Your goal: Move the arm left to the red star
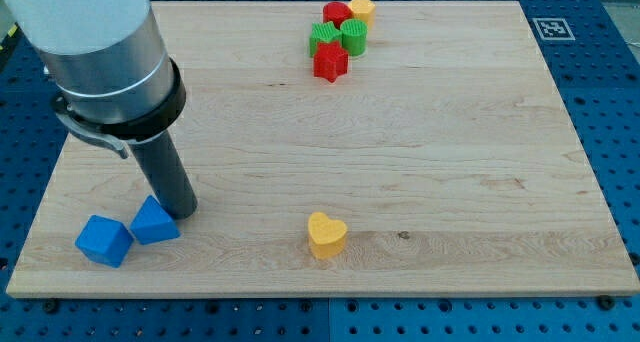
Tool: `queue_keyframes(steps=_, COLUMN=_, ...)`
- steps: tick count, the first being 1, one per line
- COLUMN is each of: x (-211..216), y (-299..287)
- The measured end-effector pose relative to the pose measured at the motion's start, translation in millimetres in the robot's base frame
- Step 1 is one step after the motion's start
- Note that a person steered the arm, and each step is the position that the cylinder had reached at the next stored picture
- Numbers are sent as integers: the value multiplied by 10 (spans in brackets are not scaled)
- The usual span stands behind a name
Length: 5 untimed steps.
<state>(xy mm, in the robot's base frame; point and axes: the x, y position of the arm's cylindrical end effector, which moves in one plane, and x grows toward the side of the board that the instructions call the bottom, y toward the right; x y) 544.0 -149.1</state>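
The red star [330,62] lies near the view's top, at the lower edge of a cluster with a green star [324,36], a green block [354,35], a red block [337,13] and a yellow block [362,9]. My tip [184,213] is at the view's lower left, far from the red star, touching the right upper side of a blue triangular block [154,222]. A blue cube [104,240] lies just left of that block.
A yellow heart [326,234] lies near the view's bottom centre on the wooden board [450,162]. The arm's grey body [95,52] fills the view's upper left. A fiducial tag [550,28] sits beyond the board's top right corner.
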Motion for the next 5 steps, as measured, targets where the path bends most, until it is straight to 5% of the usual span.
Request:
queue_keyframes(steps=2, x=107, y=0)
queue_keyframes(steps=3, x=-184, y=146)
queue_keyframes(steps=5, x=-536, y=1388)
